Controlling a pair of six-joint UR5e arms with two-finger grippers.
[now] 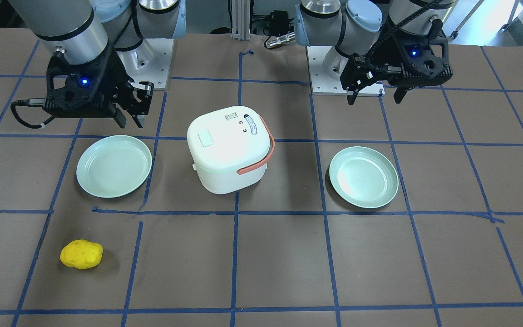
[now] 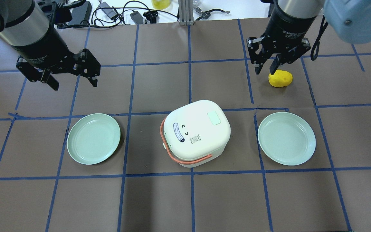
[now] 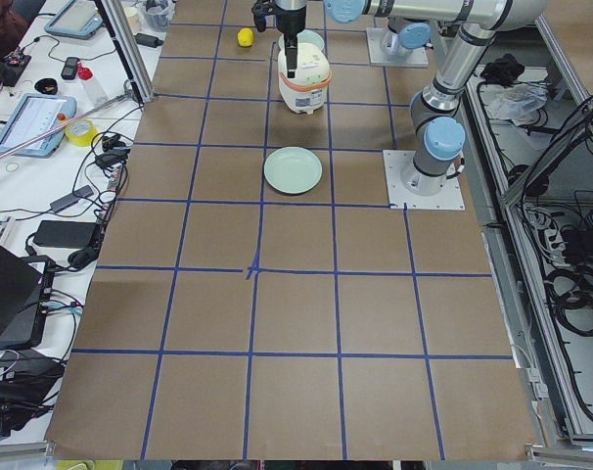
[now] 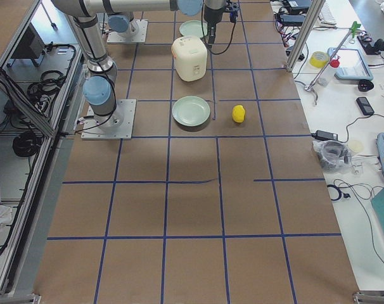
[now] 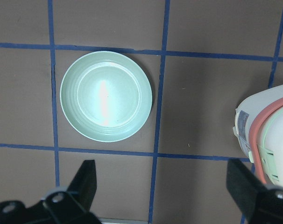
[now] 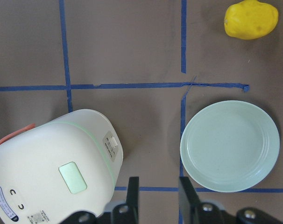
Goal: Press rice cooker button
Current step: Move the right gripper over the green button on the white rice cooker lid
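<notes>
Left gripper: fingers spread wide, nothing between. Right gripper: fingers narrow, small gap, empty. Both held off the table — apart from rice cooker, upright mid-table between left plate and right plate.

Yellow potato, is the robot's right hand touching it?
Apart. The front-facing view shows a wide gap between the right hand and the yellow potato.

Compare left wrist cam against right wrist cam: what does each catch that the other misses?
Left wrist only: the left plate, whole. Right wrist only: the right plate, the yellow object, and the lid's pale green panel. Both: the rice cooker, cut off at the edge in the left wrist view, and the taped table.
</notes>
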